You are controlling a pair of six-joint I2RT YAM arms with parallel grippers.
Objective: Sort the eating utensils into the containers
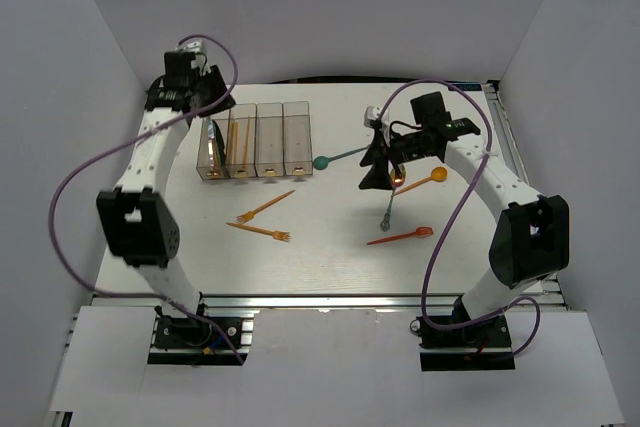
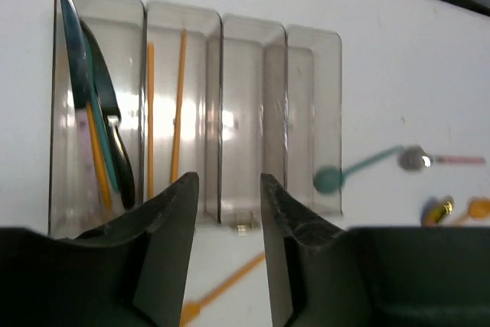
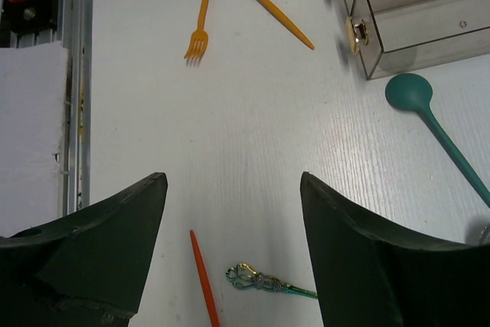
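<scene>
containers (image 1: 270, 137): stored utensils (image 2: 107, 124) in the two leftmost bins | left gripper (image 2: 227, 181): fingers apart, empty, over their far edge | right gripper (image 3: 233, 178): fingers apart, empty, well right | teal spoon (image 1: 335, 159) just beside the rightmost bin | orange forks (image 1: 265, 207) near the front, bare table between

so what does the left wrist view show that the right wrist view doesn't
Only the left wrist view looks down into all four containers: the leftmost holds a knife among other utensils, the second holds two orange handles, and the last two look empty. Only the right wrist view shows two orange forks with their tines, a red utensil and the table's rail. Both show the teal spoon lying close to the end container.
</scene>
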